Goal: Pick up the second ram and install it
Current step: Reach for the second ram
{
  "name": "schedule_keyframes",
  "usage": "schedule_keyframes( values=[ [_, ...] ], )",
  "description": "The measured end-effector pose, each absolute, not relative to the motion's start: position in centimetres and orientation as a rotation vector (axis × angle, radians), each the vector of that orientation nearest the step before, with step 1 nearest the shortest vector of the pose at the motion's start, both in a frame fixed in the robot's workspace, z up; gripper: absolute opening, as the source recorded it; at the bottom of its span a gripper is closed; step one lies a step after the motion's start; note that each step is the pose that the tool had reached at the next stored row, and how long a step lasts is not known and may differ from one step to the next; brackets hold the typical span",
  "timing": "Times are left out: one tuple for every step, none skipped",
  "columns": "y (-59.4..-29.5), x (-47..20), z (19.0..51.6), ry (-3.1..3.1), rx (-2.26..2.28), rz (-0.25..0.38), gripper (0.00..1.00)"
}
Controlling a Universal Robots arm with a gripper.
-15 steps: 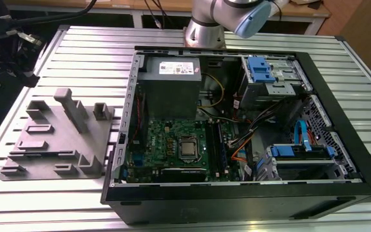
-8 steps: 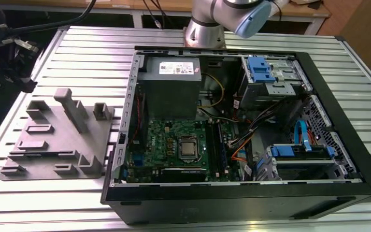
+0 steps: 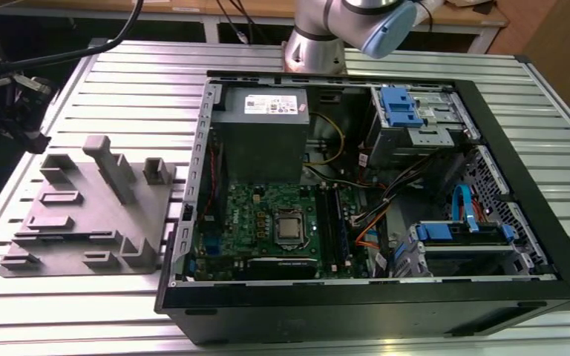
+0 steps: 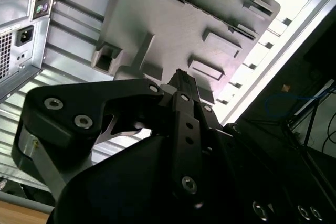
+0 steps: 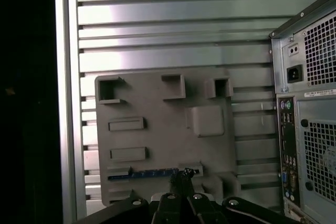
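The arm's black fingers (image 5: 181,179) hang well above the work, and in both wrist views they appear clenched together with nothing between them (image 4: 181,77). Past their tips, in the first wrist view, the second ram (image 5: 155,173), a long thin blue-black memory board, sits edge-up in a narrow slot along one edge of the flat grey moulded holder (image 5: 168,129). It is likely light and stiff but fragile. A hold across its flat faces near the middle of the upper long edge looks best, keeping off the contacts and lifting it level. The holder lies on the ribbed aluminium surface (image 3: 384,55), just beside the open black computer case (image 3: 522,222) at the exterior view's left. Inside the case are the green motherboard (image 3: 265,219) and the grey box-shaped power supply (image 3: 260,141). Beyond the case stands the silver robot arm (image 3: 320,37). Farther off are brown wooden benches (image 3: 528,30), with dark cables (image 3: 67,52) at the exterior view's left
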State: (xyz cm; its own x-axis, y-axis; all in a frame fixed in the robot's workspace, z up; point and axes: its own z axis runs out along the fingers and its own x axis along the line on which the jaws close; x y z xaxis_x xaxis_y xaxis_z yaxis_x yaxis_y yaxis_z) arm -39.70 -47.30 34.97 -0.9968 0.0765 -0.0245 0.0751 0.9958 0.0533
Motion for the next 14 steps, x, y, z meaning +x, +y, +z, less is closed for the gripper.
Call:
schedule_keyframes(
  values=[
    [-47.4, -39.8, 34.8, 3.112, 0.118, 0.082, 0.07],
    [-47.5, -39.8, 34.7, 3.112, 0.118, 0.082, 0.07],
    [-47.6, -39.9, 34.5, 3.112, 0.118, 0.081, 0.07],
    [-47.7, -40.0, 34.4, 3.112, 0.118, 0.082, 0.07],
    [-47.8, -40.0, 34.3, 3.112, 0.118, 0.082, 0.07],
    [-47.9, -40.1, 34.1, 3.112, 0.118, 0.082, 0.07],
    [-48.0, -40.2, 34.0, 3.112, 0.118, 0.082, 0.07],
    [-48.1, -40.2, 33.9, 3.112, 0.118, 0.082, 0.07],
    [-48.2, -40.3, 33.7, 3.112, 0.118, 0.082, 0.07],
    [-48.3, -40.4, 33.6, 3.112, 0.118, 0.082, 0.07],
    [-48.3, -40.4, 33.5, 3.112, 0.118, 0.082, 0.07],
    [-48.4, -40.5, 33.4, 3.112, 0.118, 0.082, 0.07],
    [-48.5, -40.6, 33.2, 3.112, 0.118, 0.082, 0.07],
    [-48.5, -40.6, 33.1, 3.112, 0.118, 0.082, 0.07]
  ],
)
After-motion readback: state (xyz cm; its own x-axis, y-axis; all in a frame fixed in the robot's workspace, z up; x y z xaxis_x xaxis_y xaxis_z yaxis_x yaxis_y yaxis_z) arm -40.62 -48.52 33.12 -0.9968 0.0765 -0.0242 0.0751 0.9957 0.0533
